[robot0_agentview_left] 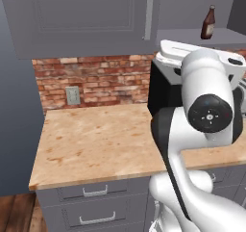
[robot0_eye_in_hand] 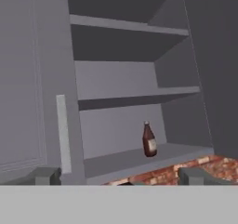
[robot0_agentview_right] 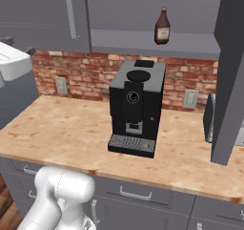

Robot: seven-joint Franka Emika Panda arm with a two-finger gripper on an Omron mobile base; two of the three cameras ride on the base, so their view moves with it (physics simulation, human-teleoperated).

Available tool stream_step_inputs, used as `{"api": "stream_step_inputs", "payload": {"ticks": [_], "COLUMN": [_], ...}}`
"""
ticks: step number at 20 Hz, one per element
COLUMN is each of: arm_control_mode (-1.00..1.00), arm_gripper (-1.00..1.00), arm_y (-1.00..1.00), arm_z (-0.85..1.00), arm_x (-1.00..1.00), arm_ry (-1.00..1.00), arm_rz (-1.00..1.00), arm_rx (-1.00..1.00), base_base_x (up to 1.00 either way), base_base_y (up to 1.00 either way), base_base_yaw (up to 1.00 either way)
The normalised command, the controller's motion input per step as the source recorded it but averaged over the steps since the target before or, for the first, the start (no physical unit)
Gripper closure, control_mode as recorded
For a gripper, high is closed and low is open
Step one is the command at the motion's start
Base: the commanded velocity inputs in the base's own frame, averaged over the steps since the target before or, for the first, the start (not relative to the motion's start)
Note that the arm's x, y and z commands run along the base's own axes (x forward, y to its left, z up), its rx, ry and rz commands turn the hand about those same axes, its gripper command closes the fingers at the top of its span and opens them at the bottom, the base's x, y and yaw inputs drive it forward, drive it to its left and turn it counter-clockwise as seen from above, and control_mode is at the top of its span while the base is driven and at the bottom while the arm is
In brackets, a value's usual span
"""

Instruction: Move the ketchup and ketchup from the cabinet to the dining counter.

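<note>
We see one ketchup bottle [robot0_eye_in_hand: 148,140] standing upright on the lowest shelf of the open cabinet [robot0_eye_in_hand: 121,102], low and right of centre in the hand view, with two bare shelves above it. In the same view our claw [robot0_eye_in_hand: 120,176] is spread wide, its two grey fingertips [robot0_eye_in_hand: 44,175] far apart at the lower left and lower right of the frame, gripping nothing and well short of the bottle.

In the left base view the bottle [robot0_agentview_left: 208,22] sits at the upper right, and our white arm [robot0_agentview_left: 202,130] covers most of what stands below it. The right base view opens that area: a black coffee machine [robot0_agentview_right: 136,112] stands on the tabletop [robot0_agentview_right: 57,133] directly under the shelf, with the bottle [robot0_agentview_right: 162,26] at the upper middle. It also shows an open cabinet door [robot0_agentview_right: 231,71] edge-on at the right.

The closed cabinet door with its silver bar handle [robot0_agentview_left: 149,12] fills the upper left of the left base view, above a brick wall [robot0_agentview_left: 96,79] with an outlet [robot0_agentview_left: 72,95]. Grey drawers [robot0_agentview_left: 93,202] run along the bottom.
</note>
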Motion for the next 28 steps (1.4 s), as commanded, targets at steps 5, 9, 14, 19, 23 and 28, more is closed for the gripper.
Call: {"api": "stream_step_inputs", "payload": {"ticks": [5,9,14,19,23,28], "arm_control_mode": [-1.00,-1.00,-1.00,-1.00,-1.00,-1.00], "arm_gripper": [-1.00,-1.00,-1.00,-1.00,-1.00,-1.00], "arm_y": [0.01,0.12,0.24,0.10,0.00,0.00], "arm_z": [0.00,0.00,0.00,0.00,0.00,0.00], "arm_x": [0.65,0.62,0.60,0.48,0.47,0.49], "arm_ry": [0.00,0.00,0.00,-0.01,-0.05,-0.05], "arm_rz": [0.12,0.12,0.06,0.00,0.00,0.00], "arm_rx": [0.00,0.00,-0.01,-0.01,-0.02,-0.02], "base_base_x": [0.00,0.00,0.00,0.00,0.00,0.00], "base_base_y": [0.00,0.00,0.00,0.00,0.00,0.00], "base_base_yaw": [0.00,0.00,0.00,0.00,0.00,0.00]}}
